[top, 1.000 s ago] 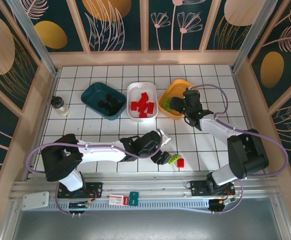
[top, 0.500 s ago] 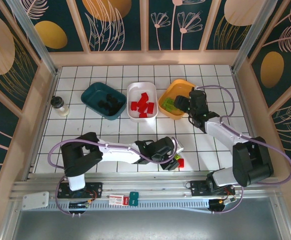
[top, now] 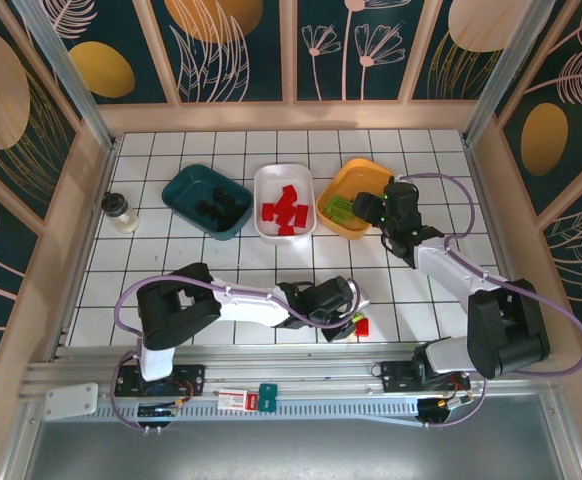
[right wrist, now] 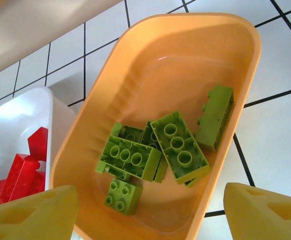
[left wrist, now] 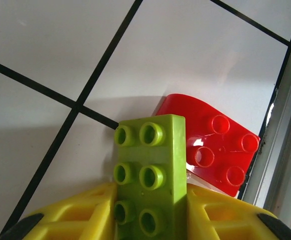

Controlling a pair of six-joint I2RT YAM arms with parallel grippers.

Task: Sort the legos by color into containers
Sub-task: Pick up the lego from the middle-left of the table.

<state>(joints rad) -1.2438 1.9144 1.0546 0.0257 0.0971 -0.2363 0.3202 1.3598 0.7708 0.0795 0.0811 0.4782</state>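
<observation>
The left gripper (left wrist: pixel 150 212) is pressed onto a lime green brick (left wrist: pixel 150 165), which is pinched between its yellow fingers (left wrist: pixel 80 215) low on the tiled table (top: pixel 171 270), toward 5 o'clock in the top view. A red brick (left wrist: pixel 218 150) is seen touching it at 5 o'clock, on the tile. The right gripper (right wrist: pixel 148 212) is held spread above the orange tub (right wrist: pixel 185 20), where several lime green bricks (right wrist: pixel 178 145) are piled. At 9 o'clock of that tub stands the white tub (top: pixel 283 172) with red bricks (top: pixel 283 210), and further toward 9 o'clock the dark teal tub (top: pixel 184 185) with black bricks (top: pixel 216 207). Print on the red-and-white card (top: pixel 234 399) at 6 o'clock cannot be read.
</observation>
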